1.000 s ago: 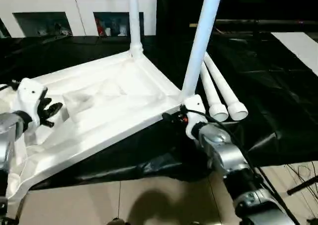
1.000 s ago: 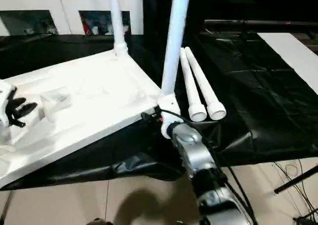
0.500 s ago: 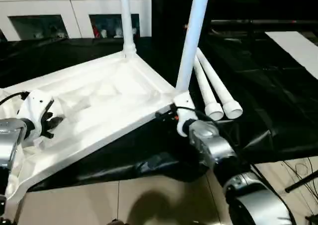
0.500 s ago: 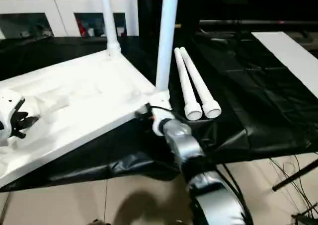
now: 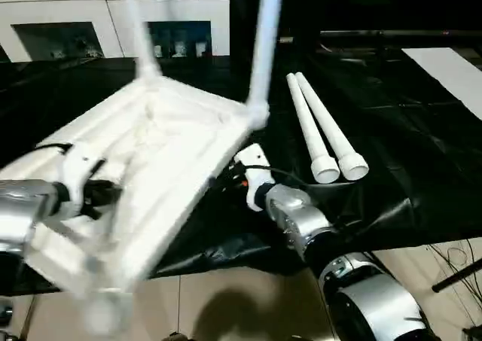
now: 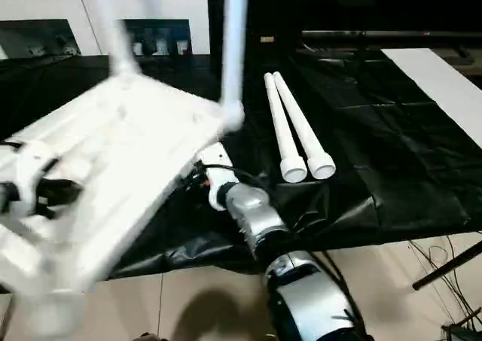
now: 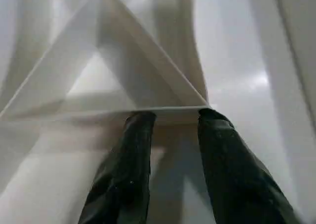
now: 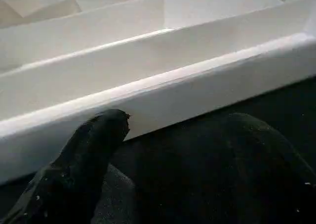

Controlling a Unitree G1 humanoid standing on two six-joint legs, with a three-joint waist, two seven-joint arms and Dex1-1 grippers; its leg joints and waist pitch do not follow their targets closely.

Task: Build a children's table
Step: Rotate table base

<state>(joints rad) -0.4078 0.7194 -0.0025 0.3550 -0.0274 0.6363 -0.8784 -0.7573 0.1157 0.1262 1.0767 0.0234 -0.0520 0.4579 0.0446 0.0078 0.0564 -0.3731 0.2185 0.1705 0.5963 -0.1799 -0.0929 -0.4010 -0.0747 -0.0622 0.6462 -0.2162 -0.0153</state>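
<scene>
The white table top (image 5: 173, 145) lies ribbed side up on the black cloth, tilted and blurred. Two tube legs (image 5: 263, 47) rise from its far corner sockets. Two loose legs (image 5: 325, 134) lie side by side on the cloth to the right. My left gripper (image 5: 104, 194) is over the underside, near the left edge. In the left wrist view its fingers (image 7: 123, 174) stand a little apart with no rib between them, tips at a cross-rib (image 7: 148, 109). My right gripper (image 5: 228, 179) sits just below the top's near right rim (image 8: 163, 85), open, fingers (image 8: 89, 155) wide apart on the cloth.
A white cabinet (image 5: 83, 17) with glass doors stands at the back. The black cloth (image 5: 407, 130) covers the work area and ends at the tiled floor (image 5: 241, 303). A white board (image 5: 452, 66) lies far right, and cables (image 5: 452, 269) trail near the right edge.
The table top has swung left and tilted, its near right corner moving up and away from my right gripper. My left gripper has moved further over the underside.
</scene>
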